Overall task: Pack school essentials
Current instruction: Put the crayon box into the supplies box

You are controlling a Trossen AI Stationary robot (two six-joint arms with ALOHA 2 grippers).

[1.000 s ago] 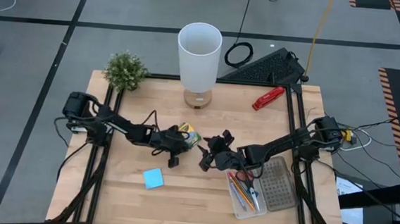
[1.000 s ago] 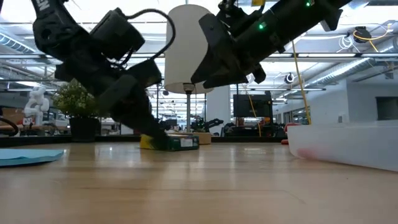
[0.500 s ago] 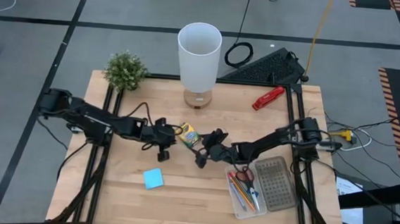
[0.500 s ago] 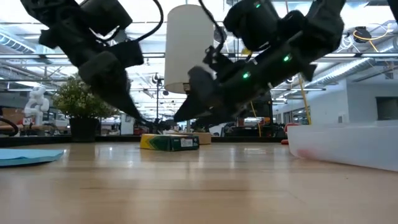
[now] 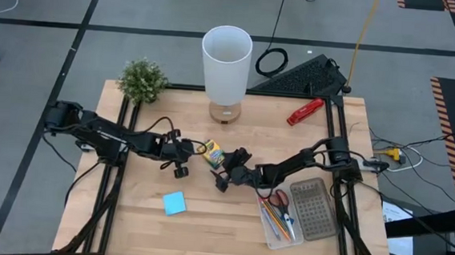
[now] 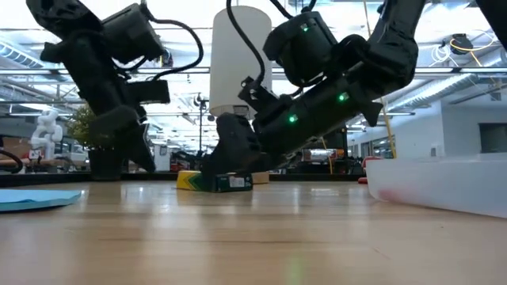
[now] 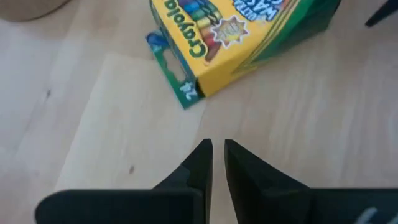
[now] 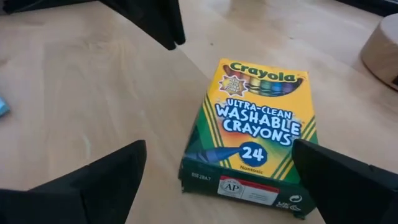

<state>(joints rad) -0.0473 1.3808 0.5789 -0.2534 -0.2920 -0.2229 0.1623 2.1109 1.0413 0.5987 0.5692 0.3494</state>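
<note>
Crayon box (image 5: pixel 214 153) flat on the worktop (image 5: pixel 220 227) near centre, label up, between the two arms. Right gripper (image 8: pixel 217 180) low over the box's near end, jaws spread wide, one finger either side, not yet touching. Left gripper (image 7: pixel 214 163) just beside the box's other end, jaws nearly closed, holding nothing. Clear tray (image 5: pixel 322 235) at the right side of the worktop, with scissors (image 5: pixel 275 200) and a bundle of pencils and pens (image 5: pixel 279 220) inside. Blue sticky-note pad (image 5: pixel 175 203) lying apart, toward the front left. Likely risks, judged from this layout: box lies flat and low, so fingertips could scrape the wood or ride over the cardboard lid instead of catching its sides; a closing squeeze off-centre could pivot the box and skid it toward the left gripper. Thin cardboard may buckle under a hard pinch. Two grippers close together around one small item, so collision possible if both move at once. End flap could pop and spill crayons if lifted by one end.
</note>
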